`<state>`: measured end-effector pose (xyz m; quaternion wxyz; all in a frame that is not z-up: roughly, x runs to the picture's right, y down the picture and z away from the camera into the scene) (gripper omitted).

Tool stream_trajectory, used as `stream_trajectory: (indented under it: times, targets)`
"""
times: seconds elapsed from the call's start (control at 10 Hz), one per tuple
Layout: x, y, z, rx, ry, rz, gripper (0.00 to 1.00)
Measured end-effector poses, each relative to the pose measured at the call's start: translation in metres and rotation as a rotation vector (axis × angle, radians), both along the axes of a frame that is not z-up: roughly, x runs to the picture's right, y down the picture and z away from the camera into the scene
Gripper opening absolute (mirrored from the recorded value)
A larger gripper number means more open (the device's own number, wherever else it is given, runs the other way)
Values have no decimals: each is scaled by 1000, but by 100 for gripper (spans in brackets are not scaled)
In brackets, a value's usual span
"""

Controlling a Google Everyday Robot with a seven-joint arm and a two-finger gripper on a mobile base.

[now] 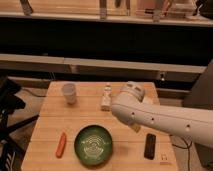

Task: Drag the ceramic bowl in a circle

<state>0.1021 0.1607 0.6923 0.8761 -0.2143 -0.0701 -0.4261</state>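
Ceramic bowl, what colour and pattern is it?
Ceramic bowl: dark green, pale concentric rings inside; camera view. Pincer hidden behind the arm, over the table.

You have a pale wooden tabletop [47, 125] in front of you. At its far left stands a small white cup [69, 93], upright with its mouth open to the top. To the right of the cup, near the far edge at the middle, a small white bottle-like item [106, 97] stands upright; you cannot tell what it is. Near the left front edge lies a slim orange piece [61, 144], carrot-like, its length running near to far. At the near right lies a black oblong object [150, 146], flat, also pointing near to far. Off the left edge you see dark equipment [8, 102], and behind the tabletop a dark shelf unit [100, 45] spans the scene.
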Motion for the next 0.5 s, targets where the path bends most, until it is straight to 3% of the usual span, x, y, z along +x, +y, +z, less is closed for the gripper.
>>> stream_trajectory:
  times: [0.5]
  targets:
    - [-11,11,3,7,-73,-52,80]
